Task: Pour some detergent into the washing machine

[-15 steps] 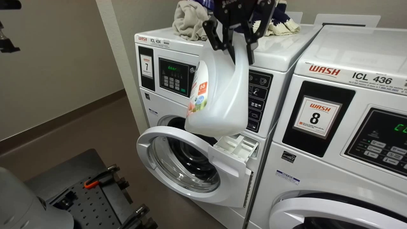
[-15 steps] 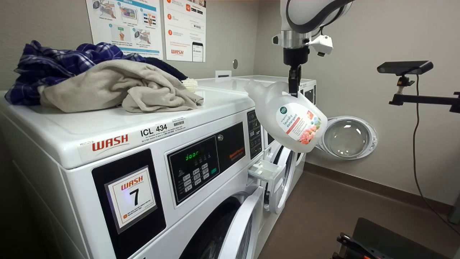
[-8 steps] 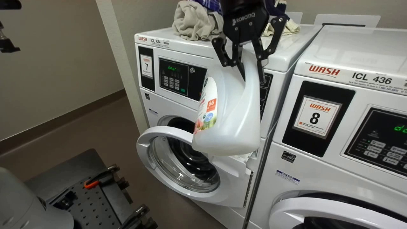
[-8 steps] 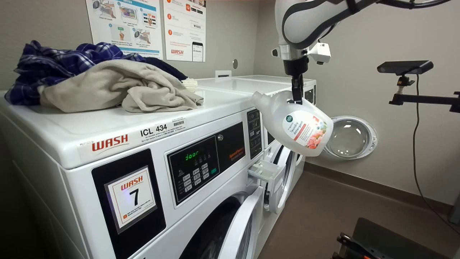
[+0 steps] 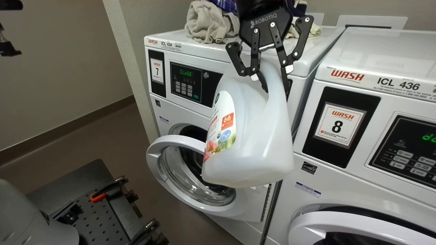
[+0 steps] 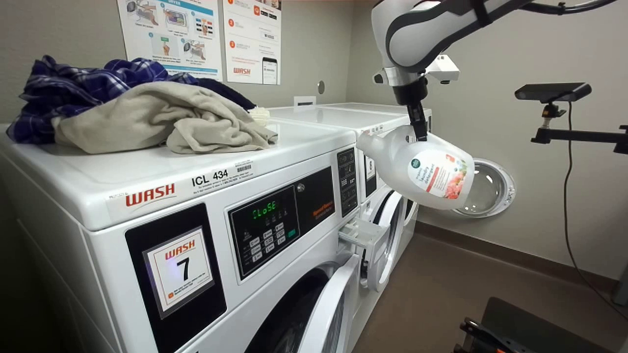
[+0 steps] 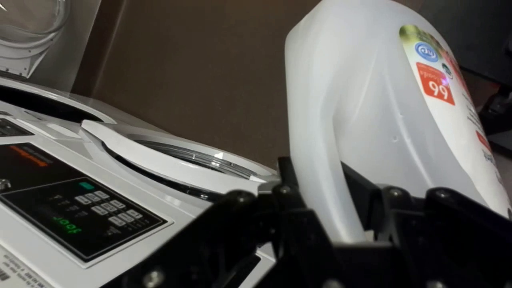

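The detergent bottle (image 5: pixel 252 146) is large and white, with a flowered label. It hangs tilted in front of the washers, base low and spout at the upper left in an exterior view (image 6: pixel 436 176). My gripper (image 5: pixel 276 86) is shut on its handle, also in the wrist view (image 7: pixel 322 192). The washing machine (image 5: pixel 180 110), marked ICL 434 with a "7" sticker, has its round door (image 5: pixel 175 141) open. Its white detergent drawer (image 6: pixel 365 235) is pulled out below and left of the bottle; the bottle mostly hides it in an exterior view. Liquid inside the bottle cannot be made out.
Clothes (image 6: pixel 186 117) lie heaped on the washing machine. Washer ICL 436 (image 5: pixel 340 126) stands beside it, door (image 5: pixel 357 228) ajar. A round door (image 6: pixel 490 191) stands open behind the bottle. A camera (image 6: pixel 554 92) is on a stand at the right. A black perforated plate (image 5: pixel 98 217) is at the robot base.
The held bottle has moved down and right in an exterior view, now covering the drawer there, and rightward in an exterior view, away from the drawer. The washer display changed from "door" to "close".
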You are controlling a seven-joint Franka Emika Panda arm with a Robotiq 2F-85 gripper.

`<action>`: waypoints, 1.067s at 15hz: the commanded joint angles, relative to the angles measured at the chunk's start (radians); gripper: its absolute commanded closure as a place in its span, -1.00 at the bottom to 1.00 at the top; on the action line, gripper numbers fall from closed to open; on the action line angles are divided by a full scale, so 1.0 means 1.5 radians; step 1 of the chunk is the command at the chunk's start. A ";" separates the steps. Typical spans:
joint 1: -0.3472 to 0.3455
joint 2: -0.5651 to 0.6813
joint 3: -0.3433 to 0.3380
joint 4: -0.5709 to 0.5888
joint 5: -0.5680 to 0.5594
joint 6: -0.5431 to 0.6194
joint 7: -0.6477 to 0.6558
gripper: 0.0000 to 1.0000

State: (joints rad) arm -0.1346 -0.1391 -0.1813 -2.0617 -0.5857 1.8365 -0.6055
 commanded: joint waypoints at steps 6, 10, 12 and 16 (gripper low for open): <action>-0.004 0.024 0.006 0.024 -0.181 -0.063 -0.074 0.85; 0.002 0.052 0.012 0.021 -0.278 -0.054 -0.097 0.85; 0.007 0.065 0.020 0.019 -0.321 -0.050 -0.106 0.85; 0.018 0.089 0.038 0.016 -0.402 -0.046 -0.133 0.85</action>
State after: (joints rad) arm -0.1188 -0.0164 -0.1462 -2.0620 -1.0957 1.7915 -0.7324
